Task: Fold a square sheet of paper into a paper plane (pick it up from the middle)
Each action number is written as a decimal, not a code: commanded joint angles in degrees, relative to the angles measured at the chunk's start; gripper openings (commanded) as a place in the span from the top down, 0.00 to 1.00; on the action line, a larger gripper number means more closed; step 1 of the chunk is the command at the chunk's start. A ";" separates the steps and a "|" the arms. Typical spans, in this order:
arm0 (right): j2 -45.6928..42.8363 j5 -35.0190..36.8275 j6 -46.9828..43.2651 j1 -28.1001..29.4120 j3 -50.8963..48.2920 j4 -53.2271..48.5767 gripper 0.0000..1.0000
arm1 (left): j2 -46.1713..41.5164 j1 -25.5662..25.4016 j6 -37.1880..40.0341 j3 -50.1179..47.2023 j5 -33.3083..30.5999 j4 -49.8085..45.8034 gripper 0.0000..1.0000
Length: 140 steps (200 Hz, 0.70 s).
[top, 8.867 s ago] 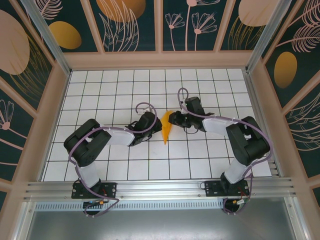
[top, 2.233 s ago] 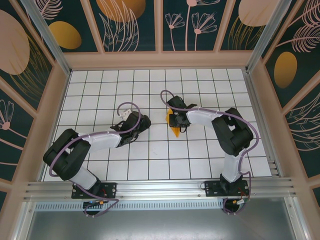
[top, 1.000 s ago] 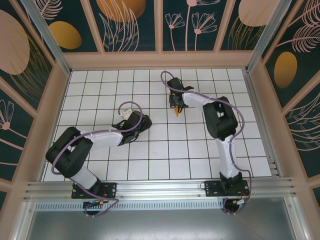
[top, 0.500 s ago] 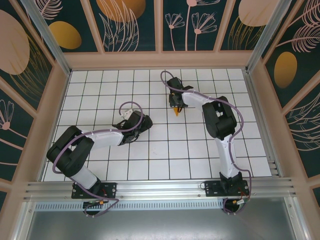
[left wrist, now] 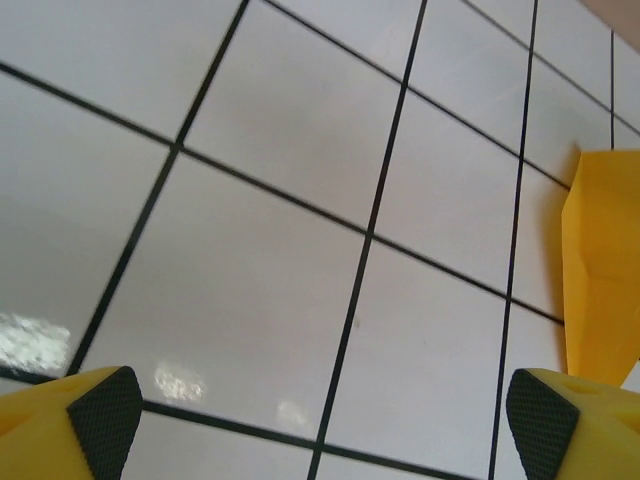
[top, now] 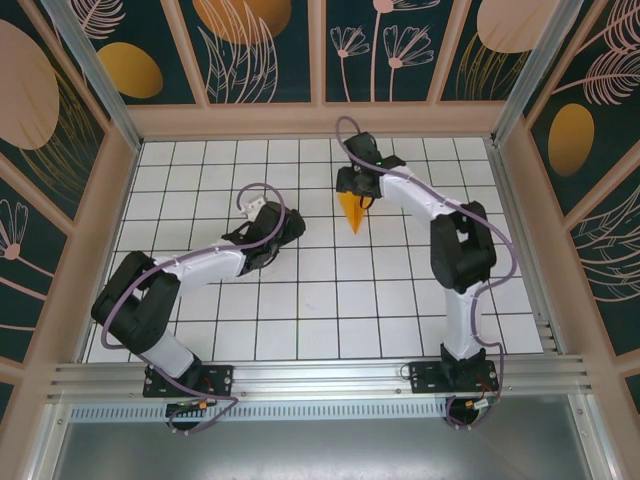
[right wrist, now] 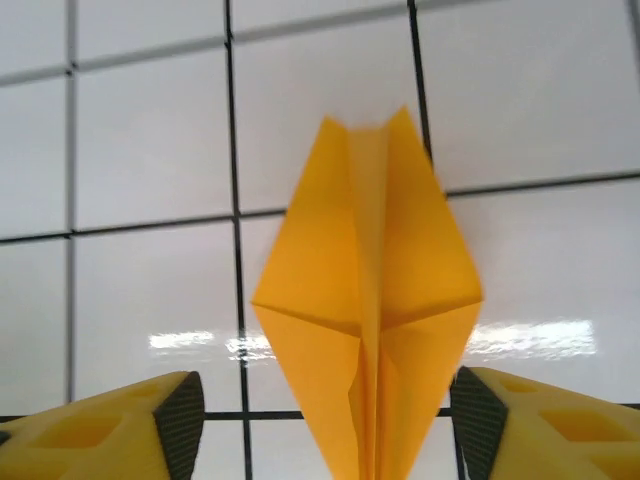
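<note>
two arms reach over the white tiled table (top: pixel 300 310). the paper plane (top: pixel 351 212) lies flat on the tiles in the far middle of the table, a slim orange-yellow dart whose visible tip points toward the arm bases. the right gripper (top: pixel 357 192) hangs just over the plane's far end. in the right wrist view its claw stands unclenched: the yellow fingers (right wrist: pixel 175 420) are apart, with a gap on either side of the paper, grasping nothing. the left gripper (top: pixel 288 226) sits low over the tiles, near the plane on its left and apart from it. in the left wrist view its fingertips (left wrist: pixel 100 410) are spread wide over bare tile, holding nothing, and the plane's edge shows at the right.
</note>
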 commanded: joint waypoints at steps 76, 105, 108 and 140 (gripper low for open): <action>-26.78 11.01 -4.21 -12.98 -23.83 18.42 0.01 | -13.75 12.20 20.38 -4.07 -16.86 1.73 0.01; -33.37 18.29 -4.53 -18.59 -37.12 28.06 0.01 | -21.21 15.71 25.58 -13.17 -26.59 9.90 0.02; -33.71 18.24 -4.48 -18.93 -38.11 28.95 0.01 | -21.95 16.15 26.03 -14.15 -27.15 10.97 0.02; -38.95 17.04 -2.89 -23.99 -52.19 40.88 0.01 | -25.91 20.19 33.98 -23.33 -30.23 23.11 0.01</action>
